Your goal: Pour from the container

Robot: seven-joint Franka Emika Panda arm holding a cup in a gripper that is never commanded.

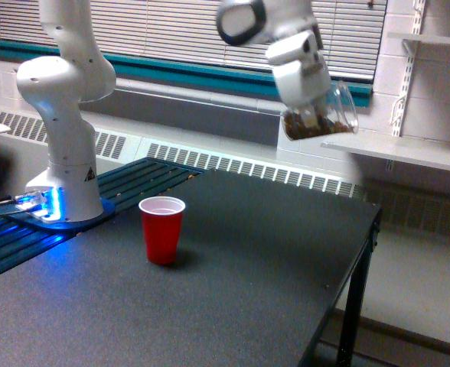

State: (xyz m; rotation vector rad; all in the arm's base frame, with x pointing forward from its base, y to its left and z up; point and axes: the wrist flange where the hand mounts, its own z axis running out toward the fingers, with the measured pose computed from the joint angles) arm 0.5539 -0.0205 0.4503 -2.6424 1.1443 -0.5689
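up high, the gripper (pixel 311 103) is clamped on the clear container (pixel 324 116) of brown bits, tilted, well above the table (pixel 286 252) and apart from the red cup (pixel 162 229).

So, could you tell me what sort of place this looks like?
Probably a robotics lab in an institutional building: a fixed arm on a black table, painted block walls, blinds and a wall radiator.

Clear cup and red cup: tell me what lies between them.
Nothing solid. In the exterior view the clear cup, held by the gripper, hangs high to the view's right of the red cup; only air and bare black tabletop separate them.
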